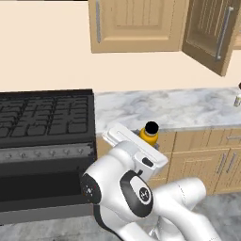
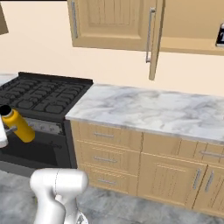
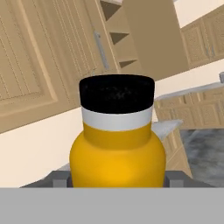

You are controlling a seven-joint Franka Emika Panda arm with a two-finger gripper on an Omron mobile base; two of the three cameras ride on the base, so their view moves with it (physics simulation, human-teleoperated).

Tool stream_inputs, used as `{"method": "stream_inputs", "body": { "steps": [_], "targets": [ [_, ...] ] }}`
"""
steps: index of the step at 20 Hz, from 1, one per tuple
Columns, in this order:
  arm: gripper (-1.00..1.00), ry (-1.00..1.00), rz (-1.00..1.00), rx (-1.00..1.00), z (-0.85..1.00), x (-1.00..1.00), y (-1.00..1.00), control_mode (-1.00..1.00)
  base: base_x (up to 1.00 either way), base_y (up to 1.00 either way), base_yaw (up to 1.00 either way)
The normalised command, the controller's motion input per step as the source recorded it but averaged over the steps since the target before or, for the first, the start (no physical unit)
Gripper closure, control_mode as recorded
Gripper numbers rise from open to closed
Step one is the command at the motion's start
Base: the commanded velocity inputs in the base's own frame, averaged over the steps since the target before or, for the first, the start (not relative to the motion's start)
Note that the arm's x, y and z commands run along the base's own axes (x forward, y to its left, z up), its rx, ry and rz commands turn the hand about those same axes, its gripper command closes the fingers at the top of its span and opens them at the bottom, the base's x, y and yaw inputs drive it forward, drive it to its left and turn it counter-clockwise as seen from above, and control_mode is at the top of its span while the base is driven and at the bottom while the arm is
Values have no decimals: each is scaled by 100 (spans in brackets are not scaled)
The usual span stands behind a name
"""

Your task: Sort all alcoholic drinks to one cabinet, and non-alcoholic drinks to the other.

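Observation:
My gripper (image 3: 117, 178) is shut on the orange-yellow bottle (image 3: 117, 153), the non-alcoholic drink, with its black cap and white collar. Grey fingertips (image 3: 59, 178) flank its body. From the left base the bottle (image 1: 150, 133) sticks out of the white hand (image 1: 141, 149) before the counter's front edge; in the right base view the bottle (image 2: 18, 125) leans at the far left. The narrow cabinet (image 1: 136, 23) (image 2: 109, 19) is closed. The wide cabinet (image 2: 188, 46) stands open, its brown door (image 1: 212, 35) (image 2: 155, 39) swung out. A black-labelled bottle (image 2: 220, 36) sits on its shelf.
A marble counter (image 1: 169, 108) (image 2: 148, 109) runs right of a black gas stove (image 1: 44, 117) (image 2: 43, 94), with tan drawers (image 2: 105, 146) below. A small pale object (image 1: 238, 98) stands at the counter's right edge. The open door hangs over the counter.

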Motion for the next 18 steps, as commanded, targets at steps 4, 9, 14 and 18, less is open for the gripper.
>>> {"method": "stream_inputs", "body": {
  "steps": [4,9,14,18],
  "targets": [
    [100,0,0,0,0,0,0,100,-4,81,14],
    [100,0,0,0,0,0,0,100,0,84,14],
    [100,0,0,0,0,0,0,100,20,85,8],
    [100,0,0,0,0,0,0,100,57,75,1]
  ]
}}
